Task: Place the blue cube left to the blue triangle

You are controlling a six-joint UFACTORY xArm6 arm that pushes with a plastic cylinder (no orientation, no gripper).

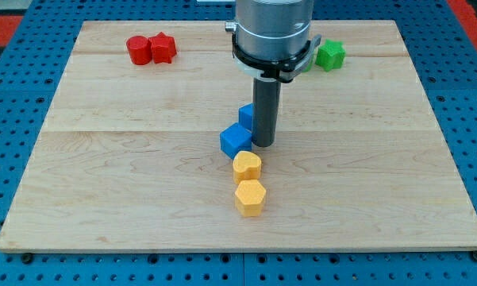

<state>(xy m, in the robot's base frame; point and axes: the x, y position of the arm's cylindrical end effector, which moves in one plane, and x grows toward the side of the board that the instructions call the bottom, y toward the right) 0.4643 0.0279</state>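
Note:
The blue cube (235, 141) lies near the board's middle. The blue triangle (246, 116) sits just above and to the right of it, partly hidden behind my rod, touching or nearly touching the cube. My tip (263, 144) rests on the board right beside the cube's right side and just below the triangle.
Two yellow blocks (247, 166) (250, 197) lie in a column just below the blue cube. Two red blocks (139, 49) (163, 48) sit at the top left. A green block (330, 55) sits at the top right, another partly hidden behind the arm. The wooden board (103, 159) lies on a blue pegboard.

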